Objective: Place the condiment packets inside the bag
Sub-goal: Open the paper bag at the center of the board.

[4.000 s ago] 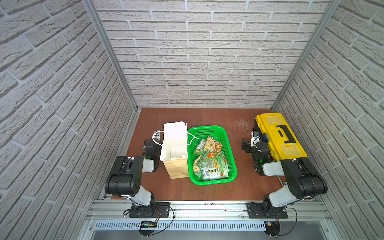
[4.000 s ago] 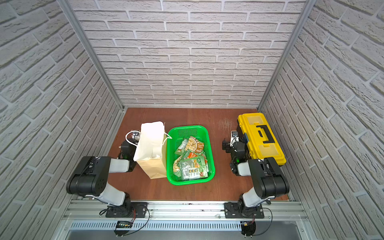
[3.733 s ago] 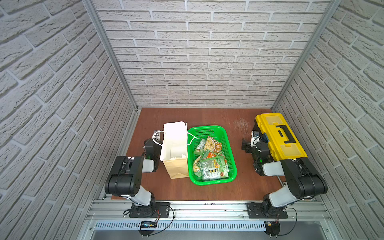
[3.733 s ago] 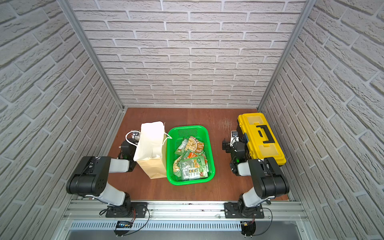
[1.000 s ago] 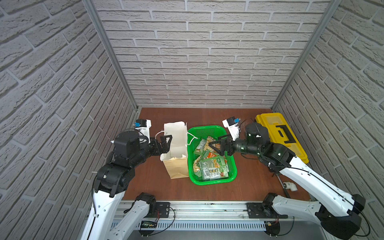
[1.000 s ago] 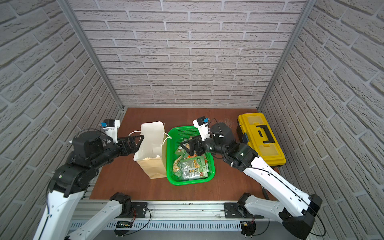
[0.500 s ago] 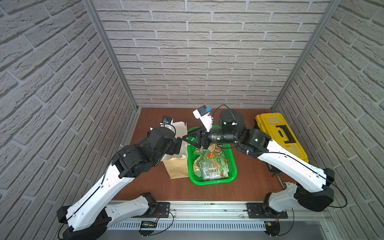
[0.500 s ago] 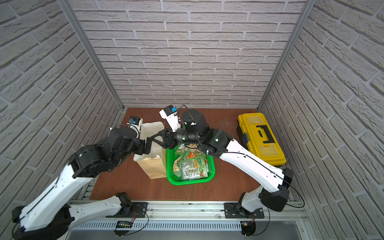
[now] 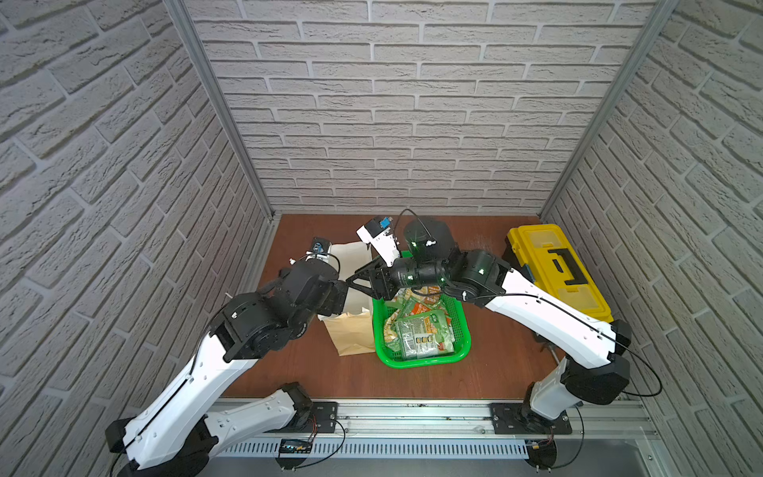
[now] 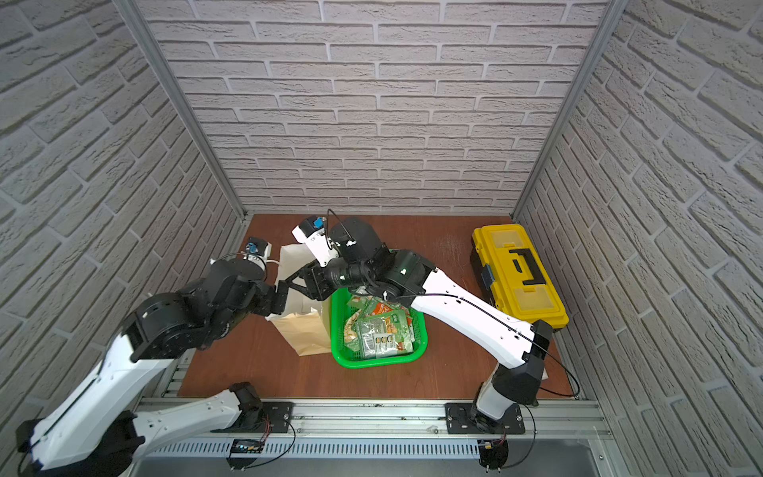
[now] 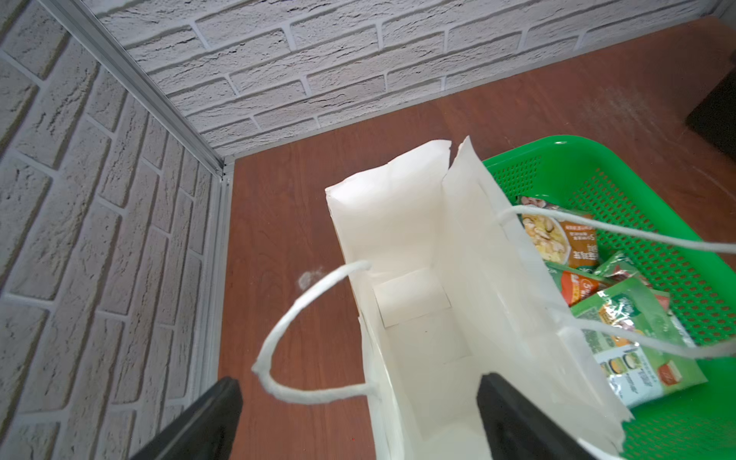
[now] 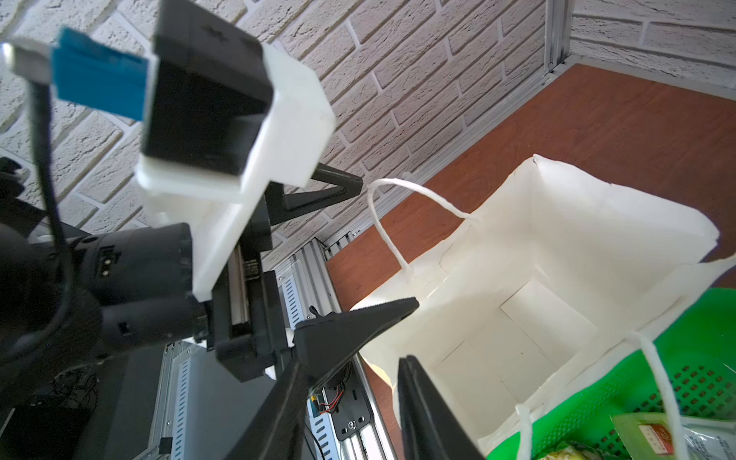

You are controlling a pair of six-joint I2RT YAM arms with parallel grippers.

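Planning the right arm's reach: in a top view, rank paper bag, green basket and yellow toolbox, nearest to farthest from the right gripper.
1. paper bag: at the right gripper.
2. green basket: just beside the bag.
3. yellow toolbox: by the right wall.

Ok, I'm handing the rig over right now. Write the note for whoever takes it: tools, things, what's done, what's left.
Left tool: open, one finger inside the mouth of the bag, the other outside by a cord handle.
Right tool: jaws apart at the bag's rim, gripping nothing that shows.
The bag stands upright beside the green basket, mouth open, nothing inside.
Condiment packets: all in the basket.
Done: both arms are at the bag's mouth; no packet packed.
Left: move every packet into the bag.
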